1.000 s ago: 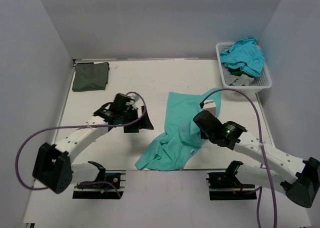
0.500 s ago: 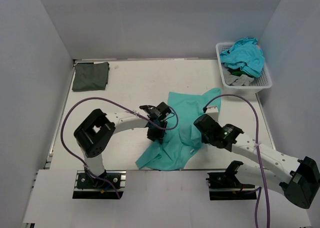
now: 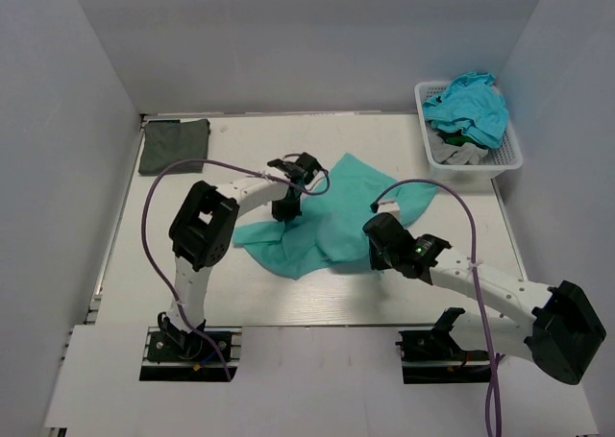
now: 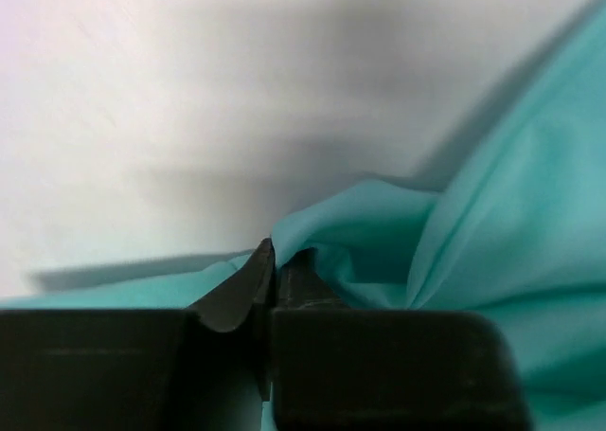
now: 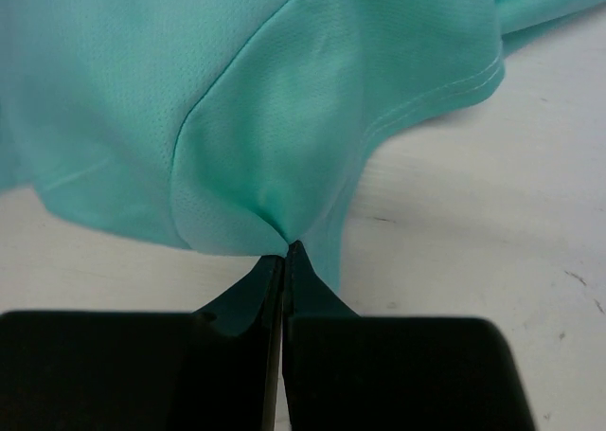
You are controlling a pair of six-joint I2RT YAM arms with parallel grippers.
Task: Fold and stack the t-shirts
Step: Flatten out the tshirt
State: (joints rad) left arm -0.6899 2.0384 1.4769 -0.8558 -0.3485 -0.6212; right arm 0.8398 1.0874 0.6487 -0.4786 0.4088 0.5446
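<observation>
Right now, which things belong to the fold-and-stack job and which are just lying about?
Job: teal t-shirt, pinched by left claw and right claw; folded dark grey-green t-shirt; turquoise t-shirt and grey t-shirt in the white basket.
Lying about: white basket; purple cables.

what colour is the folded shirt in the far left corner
The folded shirt is dark grey-green; top external view shows it best.
</observation>
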